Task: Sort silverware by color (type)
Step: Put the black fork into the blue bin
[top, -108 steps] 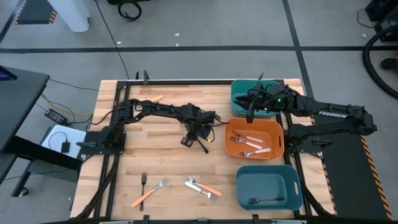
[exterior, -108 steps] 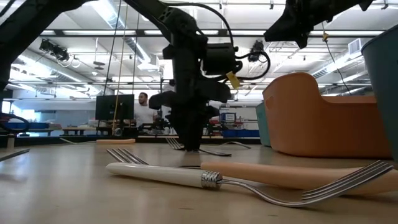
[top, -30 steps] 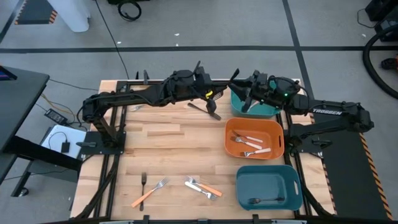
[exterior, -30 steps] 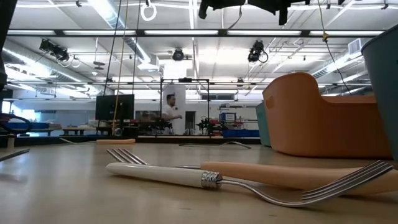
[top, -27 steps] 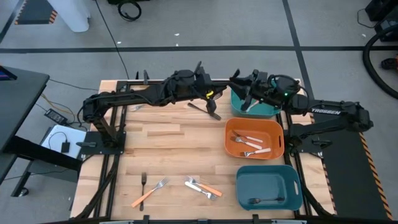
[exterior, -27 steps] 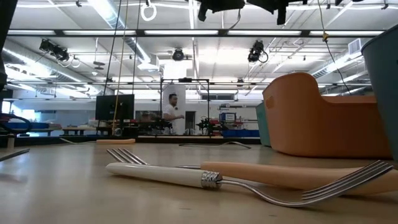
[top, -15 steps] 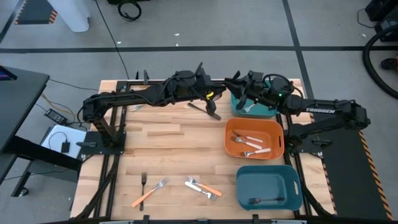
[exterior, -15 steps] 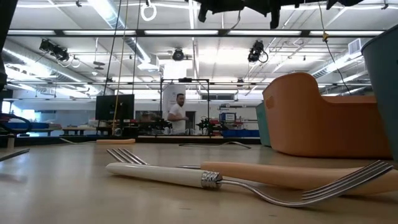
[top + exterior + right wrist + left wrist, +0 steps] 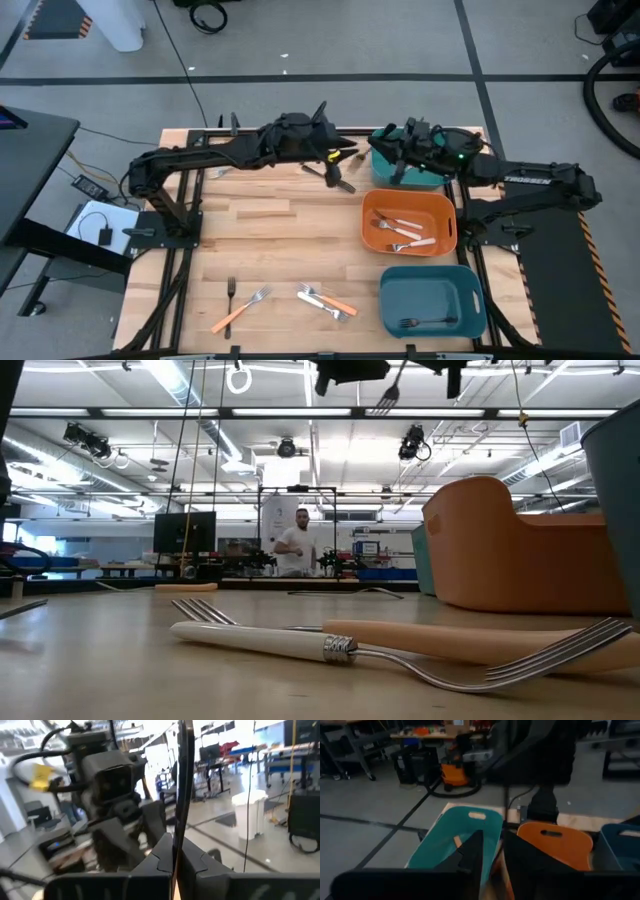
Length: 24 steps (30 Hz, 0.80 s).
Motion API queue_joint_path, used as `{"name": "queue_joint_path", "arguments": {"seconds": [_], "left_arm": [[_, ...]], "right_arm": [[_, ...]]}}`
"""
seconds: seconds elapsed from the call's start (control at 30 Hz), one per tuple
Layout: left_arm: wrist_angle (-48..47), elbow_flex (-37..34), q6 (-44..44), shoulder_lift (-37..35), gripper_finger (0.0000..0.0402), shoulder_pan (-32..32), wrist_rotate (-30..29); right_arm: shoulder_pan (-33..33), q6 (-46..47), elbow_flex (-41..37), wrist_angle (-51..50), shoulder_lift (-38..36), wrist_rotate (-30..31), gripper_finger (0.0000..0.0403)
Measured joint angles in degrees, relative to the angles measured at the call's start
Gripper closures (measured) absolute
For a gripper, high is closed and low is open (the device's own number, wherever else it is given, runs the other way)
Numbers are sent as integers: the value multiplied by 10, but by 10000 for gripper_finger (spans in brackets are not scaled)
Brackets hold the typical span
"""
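High over the table's far middle, next to the far teal bin (image 9: 420, 172), my two grippers meet. My right gripper (image 9: 380, 156) is shut on a slim dark grey fork (image 9: 183, 780), whose tines (image 9: 385, 400) show at the top of the low view. My left gripper (image 9: 346, 160) faces it, open, and the fork's thin shaft (image 9: 506, 795) rises just beyond the gap between its fingers; whether they touch it I cannot tell. More silverware lies near the front edge: a dark fork (image 9: 231, 291), an orange-handled one (image 9: 240, 311) and a white-handled one (image 9: 300, 645). My right gripper pinches the fork's thin shaft (image 9: 176, 845) between its two fingers. The shaft runs on past the fingertips toward my left gripper. The fork is lifted well clear of the table, and its tines (image 9: 385, 400) point down.
An orange bin (image 9: 445, 228) holding white-handled forks stands at the right, with a blue-grey bin (image 9: 470, 300) holding a dark fork in front of it. Another orange-handled fork (image 9: 333, 303) lies near the front edge. A person stands in the room far beyond the table.
My right gripper has risen, staying near the far teal bin, to meet my left gripper, and has shut on the fork there. The fork's tines now hang into the top of the low view, where they did not show before.
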Motion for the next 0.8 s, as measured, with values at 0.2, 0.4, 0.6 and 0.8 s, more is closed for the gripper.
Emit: {"name": "queue_joint_path", "arguments": {"seconds": [0.2, 0.4, 0.6, 0.8], "left_arm": [[-134, 0, 3, -49, 287, 21, 0], [-279, 0, 42, -75, 286, 49, -2], [-345, 0, 39, -75, 286, 78, -17], [-371, 0, 39, -75, 286, 101, -20]], "right_arm": [[43, 45, 0, -179, -87, -79, 397], [127, 177, 0, -403, -147, -217, 396], [249, 338, 0, -532, -134, -315, 396], [369, 380, 0, -554, -75, -335, 396]]}}
